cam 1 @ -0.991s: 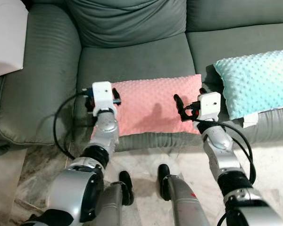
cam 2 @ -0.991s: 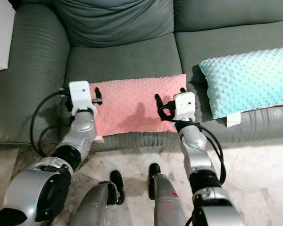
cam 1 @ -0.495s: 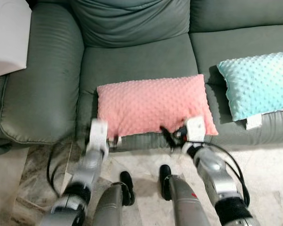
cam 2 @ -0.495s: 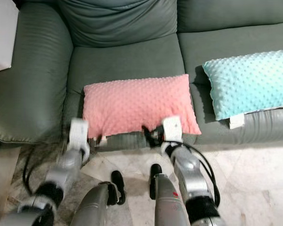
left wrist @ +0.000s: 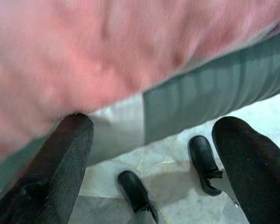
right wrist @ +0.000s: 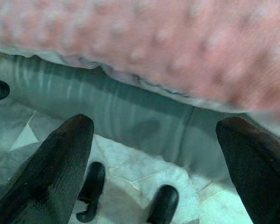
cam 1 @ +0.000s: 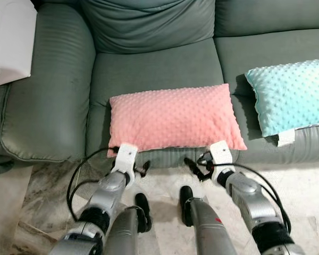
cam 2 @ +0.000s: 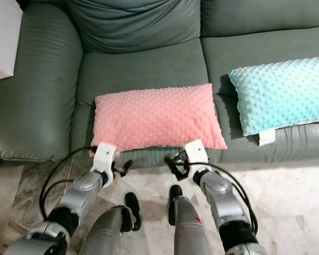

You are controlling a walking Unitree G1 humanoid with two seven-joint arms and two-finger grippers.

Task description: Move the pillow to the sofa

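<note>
The pink pillow (cam 1: 173, 118) is seen lying flat on the front part of the grey-green sofa (cam 1: 149, 64) seat cushion, its front edge at the seat's front lip. It is held by neither gripper.

The left gripper (cam 1: 142, 169) is positioned just below and in front of the pillow's front left corner, over the floor (cam 1: 303, 180) beside the sofa front. Its jaws are spread wide, with nothing between them. In the left wrist view the pink fabric is seen above the spread fingers (left wrist: 51, 172), its edge right at the tip of the left one, with the sofa front panel and pale floor beyond.

The right gripper (cam 1: 194, 167) is positioned just below the pillow's front right portion, in front of the sofa front. Its jaws are also spread wide and are empty. In the right wrist view the pillow's dotted underside edge and the sofa front are seen past the fingers (right wrist: 46, 172), not touching them.

A light blue pillow (cam 1: 290, 93) is seen on the next seat cushion, well beyond the right gripper's outer side. A white object (cam 1: 8, 40) is seen at the sofa armrest, far outboard of the left gripper.

The robot's black feet (cam 1: 143, 210) are seen on the floor, below and between the two grippers.
</note>
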